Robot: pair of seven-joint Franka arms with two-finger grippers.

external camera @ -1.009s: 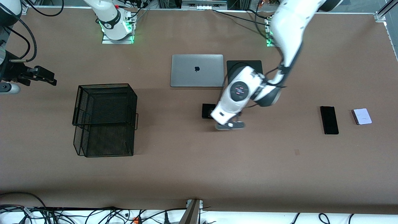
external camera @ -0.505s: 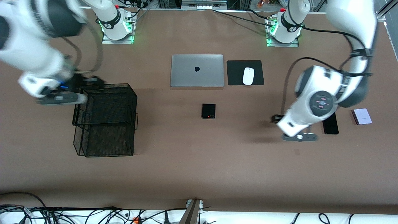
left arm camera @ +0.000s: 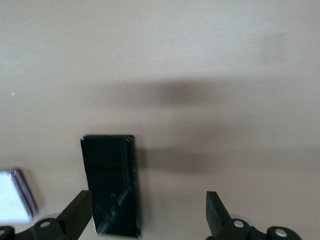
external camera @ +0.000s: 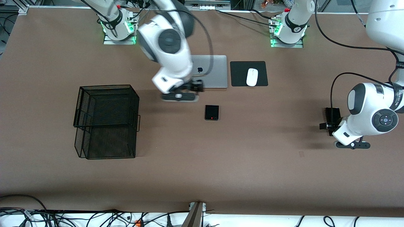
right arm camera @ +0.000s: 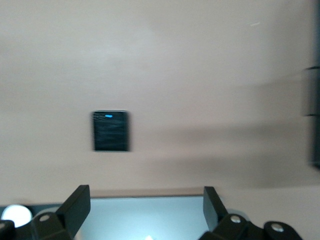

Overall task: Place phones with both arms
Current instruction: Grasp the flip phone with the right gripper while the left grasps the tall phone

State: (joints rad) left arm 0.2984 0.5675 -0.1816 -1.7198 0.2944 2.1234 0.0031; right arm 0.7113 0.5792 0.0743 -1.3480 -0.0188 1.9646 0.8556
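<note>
The left tool (external camera: pixel 328 126) hung spread over the slab phone (external camera: pixel 332 113) near the counter's (external camera: pixel 202 176) left-arm end, the pale phone (left arm camera: pixel 12 196) just beside it. Mid-counter lay the flip phone (external camera: pixel 211 112), and the right tool (external camera: pixel 195 87), also spread, hovered over the laptop's (external camera: pixel 216 71) edge. Each phone looked rigid, thin, slick and breakable; pinching across the long edges seemed safest.

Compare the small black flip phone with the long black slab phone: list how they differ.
Shape: the flip phone is small and squarish; the slab phone is long and narrow.
Place: the flip phone lies mid-table, nearer the front camera than the laptop; the slab phone lies toward the left arm's end.
View: the flip phone shows whole; the left arm partly covers the slab phone.
Both are black and lie flat.
</note>
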